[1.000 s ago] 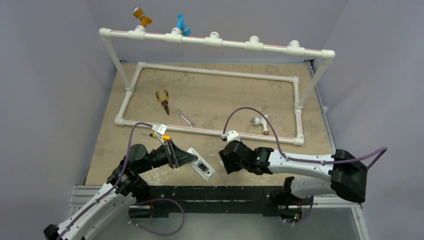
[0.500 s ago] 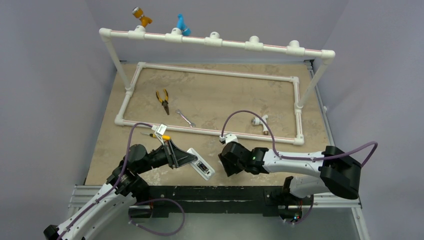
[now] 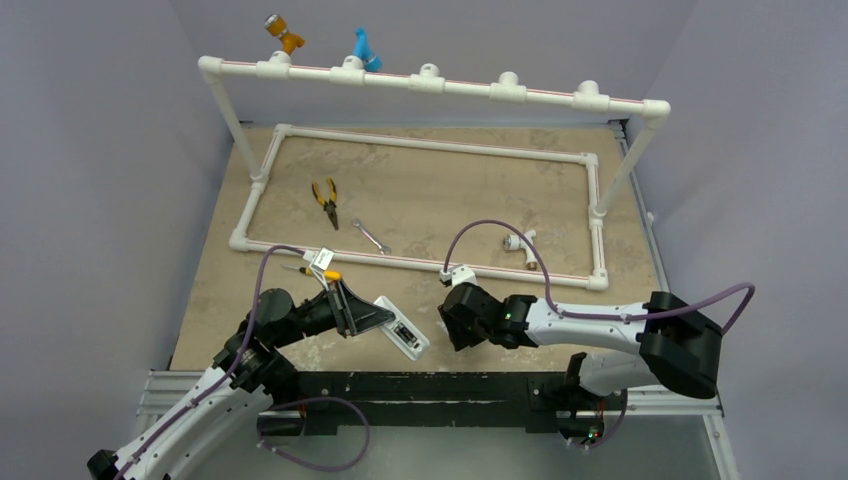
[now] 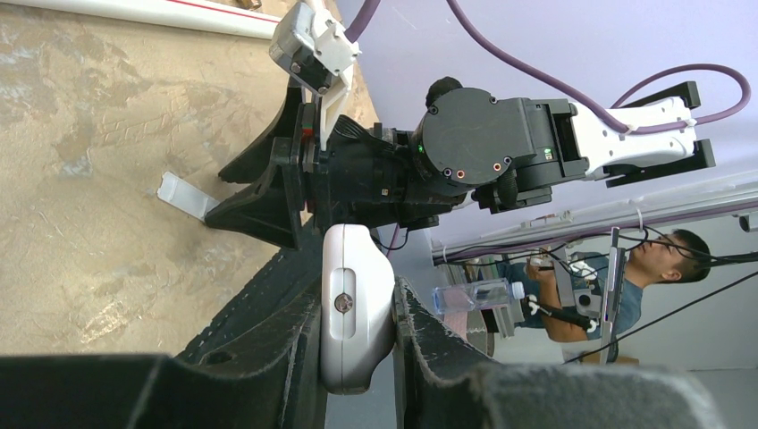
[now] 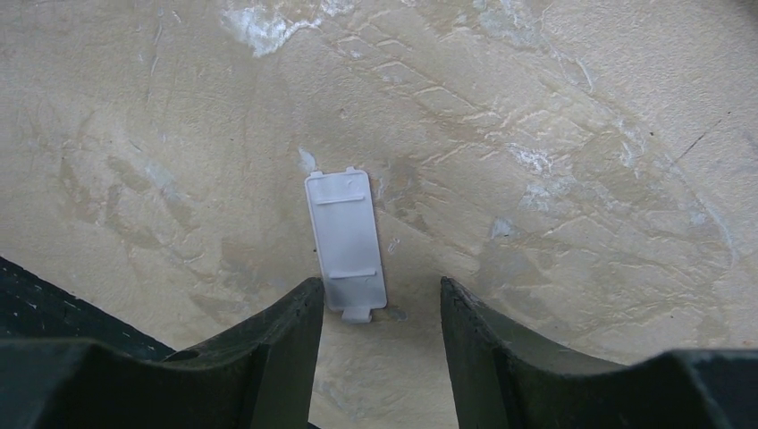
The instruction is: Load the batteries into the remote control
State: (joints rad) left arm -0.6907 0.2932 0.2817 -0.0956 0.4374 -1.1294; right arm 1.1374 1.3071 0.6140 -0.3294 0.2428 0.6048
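L gripper [image 4: 357, 299]: jaws pinching remote control [image 4: 356, 268] by its sides. R gripper [image 5: 380, 308]: jaws spread, astride near end of white cover piece [image 5: 347, 237] lying flat on table [image 5: 581, 134].

Remote control [image 4: 356, 308] front face hidden

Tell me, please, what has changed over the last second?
The right arm shifted a little left; the right claw hangs open over the white cover on the table, nothing grasped. The left claw kept its grip on the remote control; pliers and wrench stayed put.
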